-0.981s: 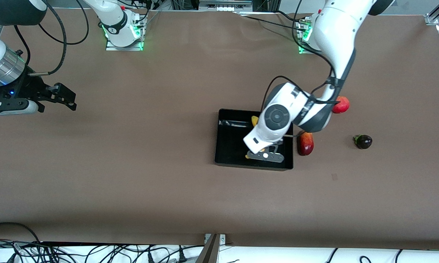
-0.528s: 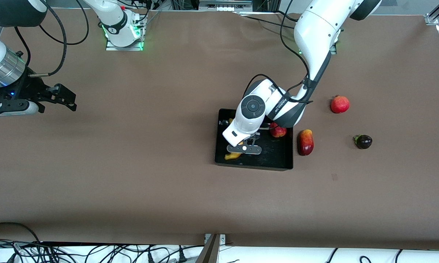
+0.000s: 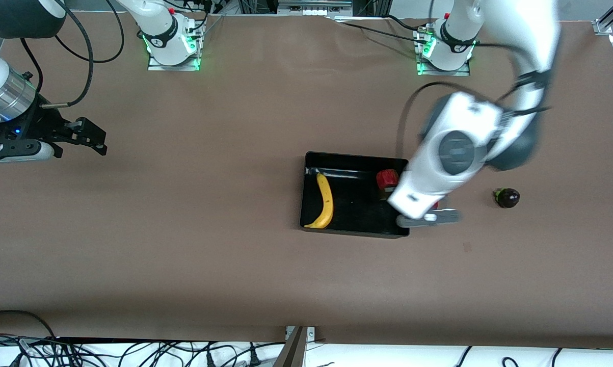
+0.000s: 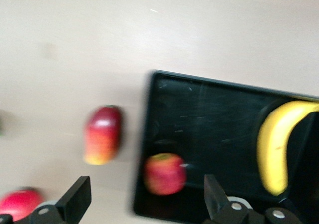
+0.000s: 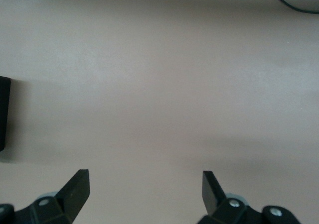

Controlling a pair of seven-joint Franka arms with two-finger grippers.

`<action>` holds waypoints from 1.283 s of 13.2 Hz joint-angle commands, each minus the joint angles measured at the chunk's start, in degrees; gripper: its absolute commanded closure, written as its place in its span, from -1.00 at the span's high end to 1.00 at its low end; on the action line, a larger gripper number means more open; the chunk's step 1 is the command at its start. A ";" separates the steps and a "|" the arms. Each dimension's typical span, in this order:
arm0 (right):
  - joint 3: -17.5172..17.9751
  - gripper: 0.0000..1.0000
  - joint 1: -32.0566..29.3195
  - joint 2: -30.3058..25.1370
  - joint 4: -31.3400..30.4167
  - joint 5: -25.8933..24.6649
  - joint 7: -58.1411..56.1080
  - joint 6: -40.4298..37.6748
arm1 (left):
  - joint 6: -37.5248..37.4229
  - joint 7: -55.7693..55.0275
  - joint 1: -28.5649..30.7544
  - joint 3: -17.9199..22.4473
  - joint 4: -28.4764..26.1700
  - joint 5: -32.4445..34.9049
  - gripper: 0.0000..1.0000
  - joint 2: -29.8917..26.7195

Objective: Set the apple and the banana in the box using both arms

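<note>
The black box point(image 3: 357, 210) sits mid-table. The yellow banana point(image 3: 325, 201) lies flat in it along the wall toward the right arm's end. The small deep-red apple point(image 3: 387, 179) rests in its corner toward the left arm's end. My left gripper point(image 3: 427, 217) hangs open and empty over the box wall at that end. In the left wrist view my left gripper point(image 4: 144, 200) is open, with the apple point(image 4: 165, 173), the banana point(image 4: 275, 147) and the box point(image 4: 209, 112) below. My right gripper point(image 3: 89, 136) waits open and empty at the right arm's end of the table, and the right wrist view shows it point(image 5: 144, 184) over bare table.
A small dark purple fruit point(image 3: 507, 197) lies toward the left arm's end. An oval red-yellow fruit point(image 4: 102, 134) lies just outside the box and is mostly hidden under the left arm in the front view. A brighter red round fruit point(image 4: 17, 204) lies beside it.
My left gripper has let go of the banana, which now lies in the box. The left arm has swung away toward its own end of the table. The right arm has not moved.
</note>
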 commanded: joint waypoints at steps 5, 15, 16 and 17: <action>0.28 1.00 -0.13 0.17 0.71 -0.88 -0.28 -0.23 | -11.53 16.02 11.26 0.28 -9.51 -2.70 1.00 -19.88; 0.46 1.00 1.80 0.69 0.80 -0.71 -1.07 0.82 | -4.23 20.16 9.06 7.14 -22.21 -1.74 1.00 -30.22; 0.46 1.00 1.80 0.78 0.80 -0.71 -1.16 0.82 | -4.23 20.16 9.06 6.88 -22.12 -1.74 1.00 -30.13; 0.37 1.00 1.71 0.96 0.89 -0.62 -1.42 0.82 | -4.23 20.07 9.06 6.79 -21.94 -1.74 1.00 -30.04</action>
